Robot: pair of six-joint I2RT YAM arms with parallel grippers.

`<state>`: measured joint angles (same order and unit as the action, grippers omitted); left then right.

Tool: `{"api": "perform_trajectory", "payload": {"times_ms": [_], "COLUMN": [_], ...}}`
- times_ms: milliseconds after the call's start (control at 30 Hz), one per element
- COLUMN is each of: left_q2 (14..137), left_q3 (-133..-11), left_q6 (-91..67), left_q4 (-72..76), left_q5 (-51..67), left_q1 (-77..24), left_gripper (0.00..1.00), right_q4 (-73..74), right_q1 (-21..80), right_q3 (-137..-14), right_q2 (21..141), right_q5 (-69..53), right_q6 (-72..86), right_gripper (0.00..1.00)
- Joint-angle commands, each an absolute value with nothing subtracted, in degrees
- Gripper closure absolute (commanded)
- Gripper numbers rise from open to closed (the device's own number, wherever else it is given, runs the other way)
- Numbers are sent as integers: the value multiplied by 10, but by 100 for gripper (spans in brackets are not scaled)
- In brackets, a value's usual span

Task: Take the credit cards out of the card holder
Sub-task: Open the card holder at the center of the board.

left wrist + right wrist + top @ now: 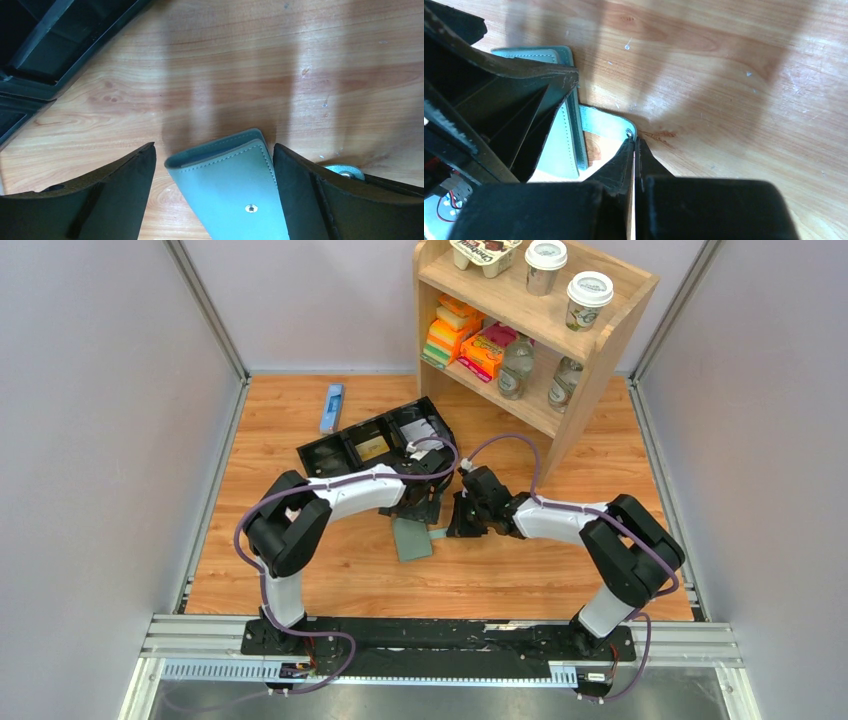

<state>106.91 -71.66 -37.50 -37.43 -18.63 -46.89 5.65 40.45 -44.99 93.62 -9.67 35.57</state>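
The grey-green card holder [410, 539] lies folded on the wooden table between the two arms. In the left wrist view the card holder [235, 192] shows a stitched edge and a metal snap. My left gripper [416, 512] [213, 150] is open and straddles it, one finger on each side. The holder's closing tab [605, 122] sticks out towards my right gripper [461, 524] [634, 140], which is shut with its tips pinched on the tab's end at the snap. The tab [345, 173] also shows beside the left gripper's right-hand finger. No credit cards are visible.
A black three-compartment tray [352, 448] [45, 50] lies just behind the left gripper. A wooden shelf [585, 360] with cups, bottles and packets stands at the back right. A blue object [332, 408] lies at the back left. Grey walls enclose the table.
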Motion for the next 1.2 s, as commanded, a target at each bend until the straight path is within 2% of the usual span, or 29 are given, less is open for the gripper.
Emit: {"api": "perform_trajectory", "payload": {"times_ms": [0, 300, 767, 1067, 1167], "left_q2": [1033, 961, 853, 833, 828], "left_q3": [-713, -684, -557, -493, -473], "left_q6": [-364, -368, -396, -397, -399], "left_q4": [-402, -399, -398, -368, -356], "left_q5": [-222, -207, -160, -155, -157], "left_q1": [-473, -473, -473, -473, -473], "left_gripper": [9, 18, 20, 26, 32], "right_q4": [56, 63, 76, 79, 82], "right_q1": [406, 406, 399, 397, 396], "right_q3": [-443, -439, -439, -442, -442], "right_q2": [918, 911, 904, 908, 904], "right_q5": [-70, -46, -12, -8, -4], "right_q6": [347, 352, 358, 354, 351], "right_gripper": [100, 100, 100, 100, 100]}}
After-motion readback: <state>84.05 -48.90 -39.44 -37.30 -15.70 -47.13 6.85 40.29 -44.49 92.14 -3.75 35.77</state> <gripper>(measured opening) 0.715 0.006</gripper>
